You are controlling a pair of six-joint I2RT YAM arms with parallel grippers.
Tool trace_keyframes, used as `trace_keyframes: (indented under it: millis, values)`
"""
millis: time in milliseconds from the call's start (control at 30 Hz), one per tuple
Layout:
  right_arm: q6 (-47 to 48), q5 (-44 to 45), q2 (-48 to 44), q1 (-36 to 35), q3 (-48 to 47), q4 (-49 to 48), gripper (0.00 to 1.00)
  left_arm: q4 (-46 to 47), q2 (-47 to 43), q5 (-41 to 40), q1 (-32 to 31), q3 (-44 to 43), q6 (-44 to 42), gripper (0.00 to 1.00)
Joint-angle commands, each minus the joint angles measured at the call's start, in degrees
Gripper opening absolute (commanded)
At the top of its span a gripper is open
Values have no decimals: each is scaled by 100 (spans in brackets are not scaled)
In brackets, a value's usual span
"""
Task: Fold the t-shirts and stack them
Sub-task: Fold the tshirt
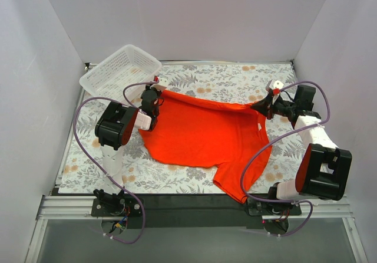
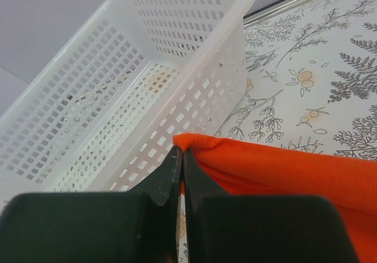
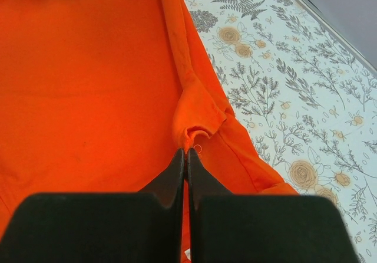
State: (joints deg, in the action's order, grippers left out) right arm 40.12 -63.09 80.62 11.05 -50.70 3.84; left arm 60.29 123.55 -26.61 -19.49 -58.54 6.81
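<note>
Both claws pinch the far edge of the orange-red t-shirt [image 1: 203, 134] beside the white lattice basket [image 1: 105, 81].

The t-shirt lies spread on the floral table [image 1: 235, 77], starting just right of the basket and reaching well away from it. The left gripper [image 2: 179, 152], jaws narrowed to a slit, clamps a cloth corner close against the basket's near wall. The right gripper [image 3: 185, 152], likewise pressed tight on a bunched fold, holds the end far from the basket. The shirt's edge runs straight between the two grippers.

One t-shirt [image 1: 200, 136]; one basket [image 1: 94, 86]; one table [image 1: 235, 77]; two arms (left arm [image 1: 115, 130], right arm [image 1: 321, 168]).
</note>
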Motion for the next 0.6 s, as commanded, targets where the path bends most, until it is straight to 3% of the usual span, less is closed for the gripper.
trace_keyframes:
  millis: [0, 300, 567]
  values:
    - [145, 33, -196, -41, 60, 29, 1, 220, -15, -160, -11, 97, -83, 0]
    - [93, 148, -64, -33, 43, 21, 1, 483, -296, -222, -11, 449, -118, 1]
    - [84, 209, -20, -33, 51, 29, 1, 755, -691, -248, -29, 871, -109, 31]
